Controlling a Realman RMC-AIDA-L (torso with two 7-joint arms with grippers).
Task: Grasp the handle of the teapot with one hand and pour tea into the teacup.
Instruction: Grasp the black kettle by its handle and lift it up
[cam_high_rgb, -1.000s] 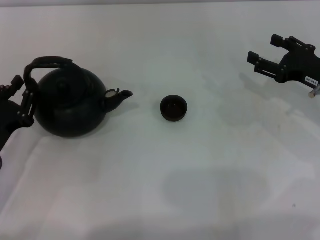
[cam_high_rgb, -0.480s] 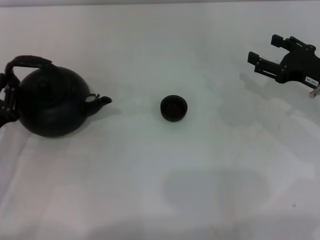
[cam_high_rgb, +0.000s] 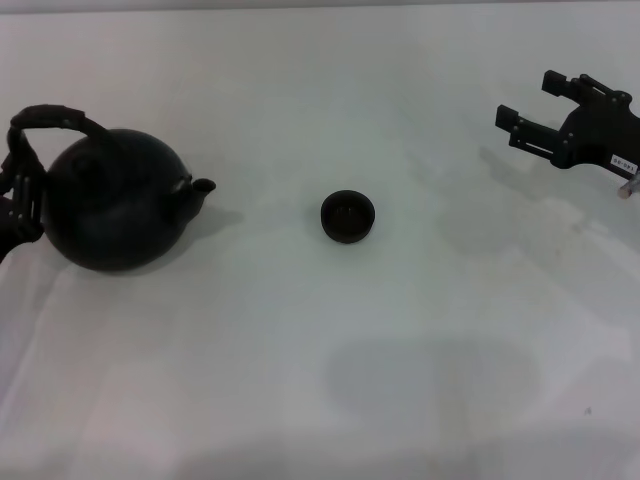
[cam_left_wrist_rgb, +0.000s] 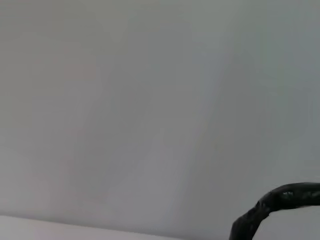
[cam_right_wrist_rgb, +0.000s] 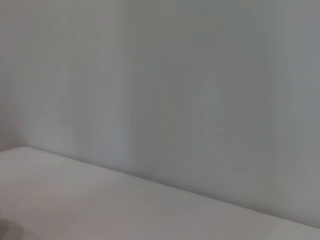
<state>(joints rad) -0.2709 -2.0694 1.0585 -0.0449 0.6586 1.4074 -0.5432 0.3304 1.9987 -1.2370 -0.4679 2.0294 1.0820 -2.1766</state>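
- Plain white tabletop (cam_high_rgb: 400, 330) carries my round black teapot (cam_high_rgb: 110, 210) and tiny dark teacup (cam_high_rgb: 348, 216), well apart.
- My left gripper (cam_high_rgb: 18, 195) clamps the arched black handle (cam_high_rgb: 50, 117), partly cut off at the edge.
- My right gripper (cam_high_rgb: 540, 118) hovers spread wide at the far right.

Head view bright, evenly lit, washed-out on white table (cam_high_rgb: 420, 330). Soft shadow right of teapot (cam_high_rgb: 115, 205), faint one beside teacup (cam_high_rgb: 348, 217), diffuse grey patch near front edge. Shadow also under right gripper (cam_high_rgb: 538, 112). Black objects lose surface detail. Wrist views dim, grey, featureless; handle (cam_left_wrist_rgb: 272, 205) soft-edged, slight glints.
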